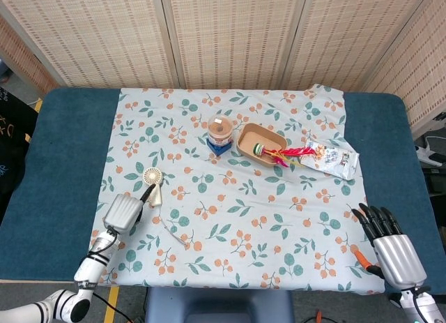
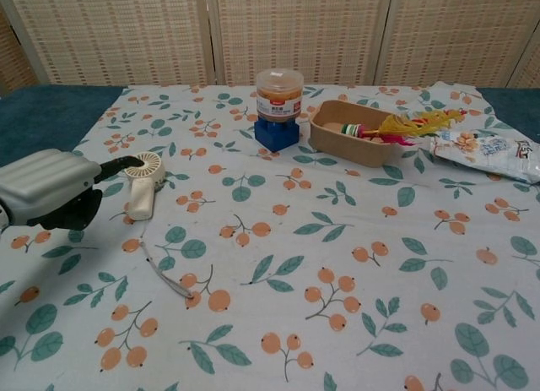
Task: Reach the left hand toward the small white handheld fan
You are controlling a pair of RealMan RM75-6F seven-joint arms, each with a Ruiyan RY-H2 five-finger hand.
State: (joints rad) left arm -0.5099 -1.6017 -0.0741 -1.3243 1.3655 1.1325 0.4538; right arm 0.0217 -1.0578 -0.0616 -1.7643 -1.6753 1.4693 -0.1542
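The small white handheld fan [image 1: 154,181] lies flat on the floral cloth at the left, round head away from me, handle toward me; the chest view shows the fan [image 2: 144,183] too. My left hand [image 1: 125,210] hovers just short of its handle, black fingertips reaching the handle's side, nothing held. In the chest view the left hand [image 2: 51,189] sits left of the fan, one finger stretched toward the fan's head. My right hand [image 1: 389,245] hovers over the table's front right corner, fingers spread, empty.
A clear-lidded jar [image 1: 221,130] stands on a blue block [image 2: 277,132] at mid-table. Beside it a brown tray [image 1: 244,142] holds a feathered toy. A snack packet [image 1: 332,157] lies right. A thin cord [image 2: 165,276] lies near the fan. The thumb tip of my right hand is orange.
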